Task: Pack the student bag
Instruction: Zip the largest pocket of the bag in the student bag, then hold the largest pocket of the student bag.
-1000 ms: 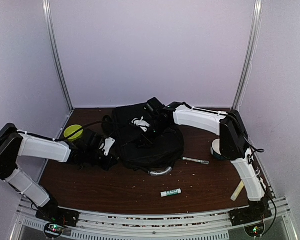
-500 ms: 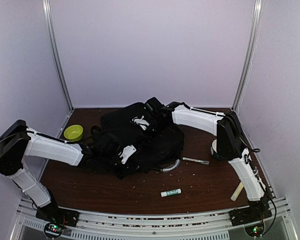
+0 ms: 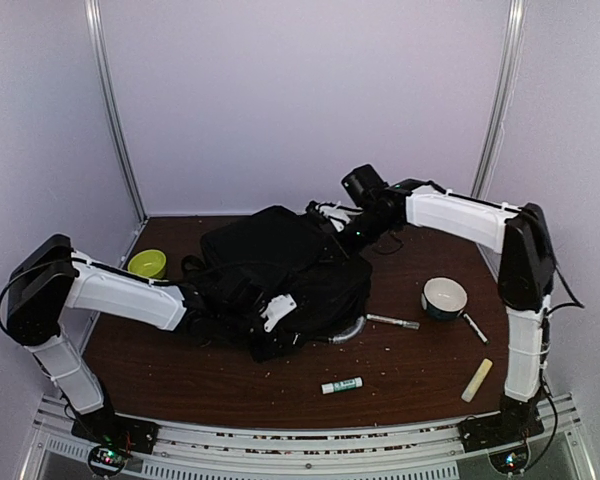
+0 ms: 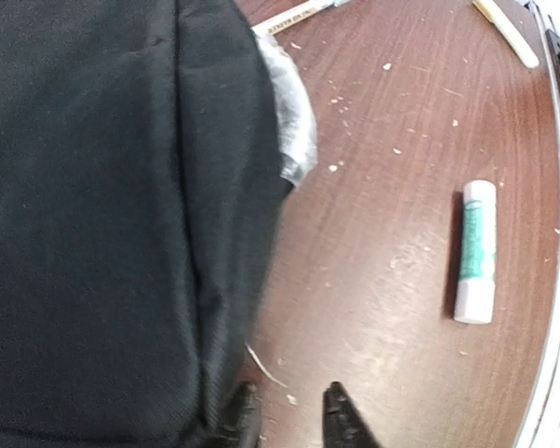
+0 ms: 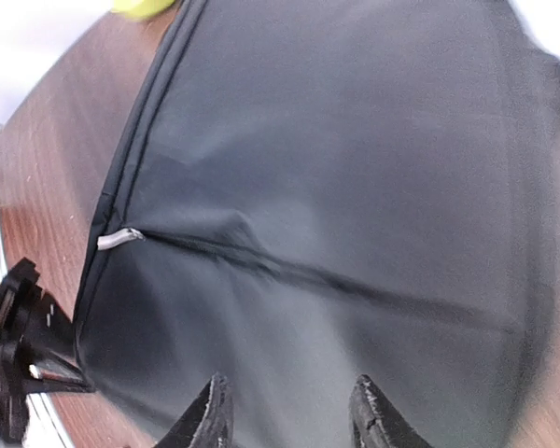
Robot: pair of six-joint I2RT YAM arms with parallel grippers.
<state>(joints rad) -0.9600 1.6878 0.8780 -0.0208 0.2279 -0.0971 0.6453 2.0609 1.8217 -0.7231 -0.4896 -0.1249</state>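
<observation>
Packing looks barely begun: glue stick [image 3: 341, 385] and white bowl [image 3: 442, 311] lie outside the student bag [image 3: 280, 275] on the counter [image 3: 220, 372]; left fingers [image 4: 336, 415] and right fingers [image 5: 213, 418] released, empty.

No text can be read; the green label on the white stick [image 4: 474, 252] is too blurred.

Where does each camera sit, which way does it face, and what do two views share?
Top external: above and behind the robot, looking down at the table; the left arm and right arm show, with the student bag between them.
Left wrist: on the left arm, facing down at the bag's edge and a glue stick; the left hand shows, fingers apart.
Right wrist: on the right arm, facing the bag's black fabric; the right hand shows, fingers apart.
Shared: top and left wrist views both show the glue stick.
</observation>
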